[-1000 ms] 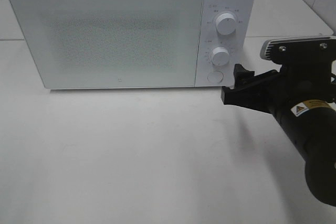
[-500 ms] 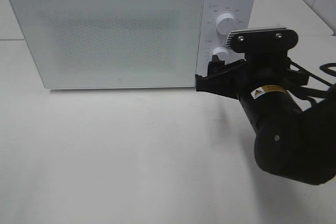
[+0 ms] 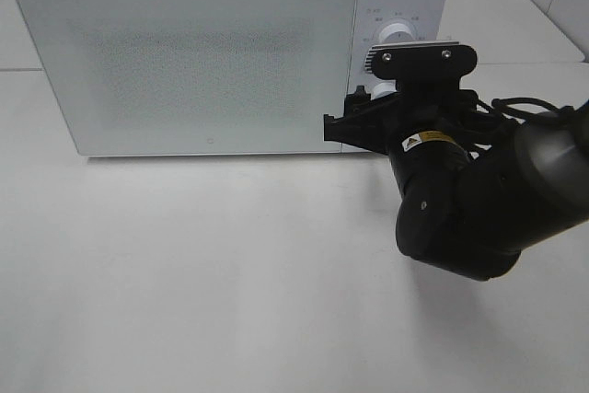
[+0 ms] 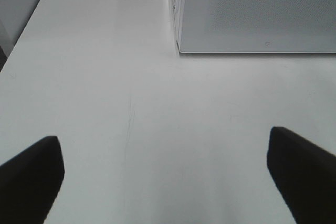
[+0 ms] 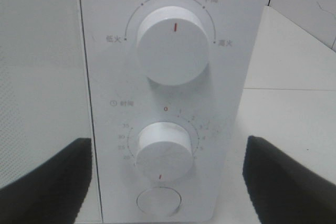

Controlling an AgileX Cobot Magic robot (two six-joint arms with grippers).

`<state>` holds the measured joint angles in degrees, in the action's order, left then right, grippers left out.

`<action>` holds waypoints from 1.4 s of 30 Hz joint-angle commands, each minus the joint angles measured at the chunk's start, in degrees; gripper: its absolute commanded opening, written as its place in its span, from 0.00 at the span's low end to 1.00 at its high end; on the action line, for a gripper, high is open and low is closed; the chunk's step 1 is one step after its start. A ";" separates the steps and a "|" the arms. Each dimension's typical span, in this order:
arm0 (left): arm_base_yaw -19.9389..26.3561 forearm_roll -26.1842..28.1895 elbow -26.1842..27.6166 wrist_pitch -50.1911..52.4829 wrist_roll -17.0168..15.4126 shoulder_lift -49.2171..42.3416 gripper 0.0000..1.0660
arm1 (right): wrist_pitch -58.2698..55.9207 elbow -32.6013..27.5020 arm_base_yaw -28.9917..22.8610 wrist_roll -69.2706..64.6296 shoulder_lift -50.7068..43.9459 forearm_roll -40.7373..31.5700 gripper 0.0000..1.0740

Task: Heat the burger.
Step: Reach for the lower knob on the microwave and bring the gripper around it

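Squarely faces the microwave's (image 3: 184,62) control panel with the right hand (image 3: 354,121), jaws spread wide and gripping nothing, fingers flanking the timer knob (image 5: 164,151) and the round button (image 5: 158,201) beneath it. Looks lined up that way to turn a dial or press the button, with the power knob (image 5: 172,45) just above and its red mark pointing straight up. Hangs the left hand (image 4: 168,177) over bare table (image 3: 230,273) toward the left edge, short of the microwave's left end, as wide open as it gets and equally empty, seemingly parked clear of the work. Finds the microwave along the table's far edge, its frosted door (image 3: 193,6) shut and hiding whatever is inside. Shows no burger in any view; may be behind that door, but cannot tell.
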<state>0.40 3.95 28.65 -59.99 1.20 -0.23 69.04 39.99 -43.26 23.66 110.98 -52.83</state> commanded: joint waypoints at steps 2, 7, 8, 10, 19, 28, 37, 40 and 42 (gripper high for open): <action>0.00 0.29 -0.17 0.57 -0.17 -1.32 0.99 | 5.84 2.58 1.15 -0.69 2.01 1.66 0.71; 0.00 0.29 -0.17 0.57 -0.17 -1.32 0.99 | 5.10 4.47 1.26 -2.64 3.90 2.69 0.71; 0.00 0.29 -0.17 0.57 -0.17 -1.32 0.99 | 5.10 4.47 1.26 -2.64 3.90 2.69 0.71; 0.00 0.29 -0.17 0.57 -0.17 -1.32 0.99 | 4.47 4.81 2.23 -4.35 4.35 3.84 0.71; 0.00 0.29 -0.17 0.57 -0.17 -1.32 0.99 | 2.52 4.81 4.98 -7.91 4.58 7.39 0.71; 0.00 0.29 -0.17 0.57 -0.17 -1.32 0.99 | 2.46 4.81 5.10 -9.00 7.91 9.05 0.71; 0.00 0.29 -0.17 0.57 -0.17 -1.32 0.99 | 2.92 5.21 5.10 -8.48 7.73 10.08 0.71; 0.00 0.29 -0.17 0.57 -0.17 -1.32 0.99 | 2.86 5.84 5.27 -7.85 7.73 10.49 0.71; 0.00 0.29 -0.17 0.57 -0.17 -1.32 0.99 | 2.69 6.13 5.27 -7.73 7.91 10.37 0.71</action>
<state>0.40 3.95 28.65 -59.93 1.20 -0.23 69.73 45.49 -38.39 15.30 119.06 -43.14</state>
